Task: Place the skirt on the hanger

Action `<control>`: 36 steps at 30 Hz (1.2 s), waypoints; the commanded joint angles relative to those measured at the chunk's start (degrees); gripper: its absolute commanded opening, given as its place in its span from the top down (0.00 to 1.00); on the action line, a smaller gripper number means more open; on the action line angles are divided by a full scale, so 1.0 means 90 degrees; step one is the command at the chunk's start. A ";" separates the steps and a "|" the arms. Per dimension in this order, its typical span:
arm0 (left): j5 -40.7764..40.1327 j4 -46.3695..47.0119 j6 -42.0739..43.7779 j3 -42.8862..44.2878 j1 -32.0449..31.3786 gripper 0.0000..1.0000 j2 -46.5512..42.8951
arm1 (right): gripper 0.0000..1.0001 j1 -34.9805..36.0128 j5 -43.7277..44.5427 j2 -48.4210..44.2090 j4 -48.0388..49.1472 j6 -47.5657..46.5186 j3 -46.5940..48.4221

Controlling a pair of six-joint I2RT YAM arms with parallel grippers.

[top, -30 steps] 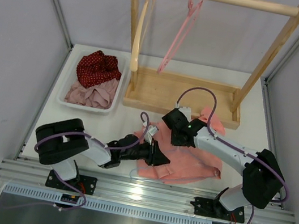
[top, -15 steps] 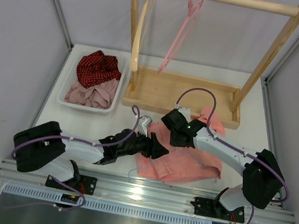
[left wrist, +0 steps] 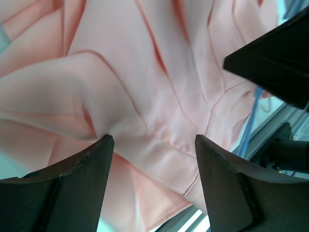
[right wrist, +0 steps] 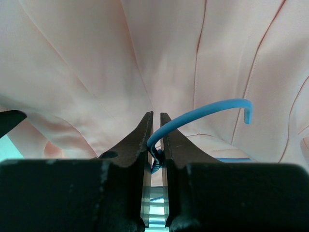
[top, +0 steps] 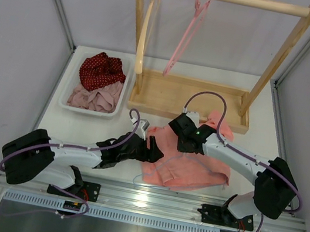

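Note:
The salmon-pink skirt lies crumpled on the table between the two arms. It fills the left wrist view and the right wrist view. My left gripper sits at the skirt's left edge, open, with a fold of fabric in the gap and the pads apart from it. My right gripper is held up above the middle of the skirt, shut on the twisted neck of the pale blue hanger. The hook curves out to the right. The hanger frame lies in view across the top of the skirt, down to its near edge.
A white tray at the back left holds a red dotted cloth and a mauve cloth. A wooden rack stands at the back, with a pink hanger and a wooden hanger hung on it.
My left gripper has opened and let go of the skirt's near-left edge, drawing back a little to the left. The right gripper has kept its grip and place.

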 commanded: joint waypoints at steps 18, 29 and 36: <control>0.0146 0.0221 0.0230 0.0379 0.0034 0.20 0.0510 | 1.00 -0.0052 0.0287 -0.0288 -0.0192 0.0272 -0.0073; 0.0000 0.0202 0.0112 0.0661 0.0034 0.80 0.0765 | 1.00 -0.0062 0.0492 -0.0415 -0.0270 0.0262 -0.0141; -0.0030 0.0085 0.0122 0.0662 0.0054 1.00 0.0716 | 1.00 -0.0081 0.0629 -0.0532 -0.0201 0.0281 -0.0298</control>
